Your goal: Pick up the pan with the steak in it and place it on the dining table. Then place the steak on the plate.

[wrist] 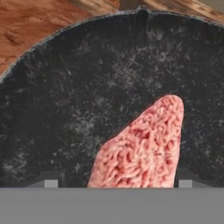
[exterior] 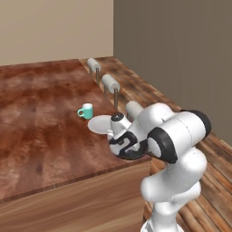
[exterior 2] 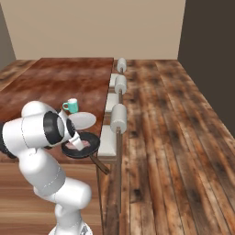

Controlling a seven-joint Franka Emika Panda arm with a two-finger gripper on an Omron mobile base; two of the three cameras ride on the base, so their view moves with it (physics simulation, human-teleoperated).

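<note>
The black pan rests on the dining table at its near corner, its wooden handle sticking out past the table edge. The pinkish steak lies inside the pan. My gripper is lowered into the pan, open, with one fingertip on each side of the steak and a small gap left on the one side. In the left base view the gripper covers most of the pan. The white plate sits just beyond the pan, also seen in the right base view.
A teal mug stands on the table just past the plate. A row of grey-cushioned stools lines the table's right side, the nearest one right next to the pan's handle. Wood floor lies to the right.
</note>
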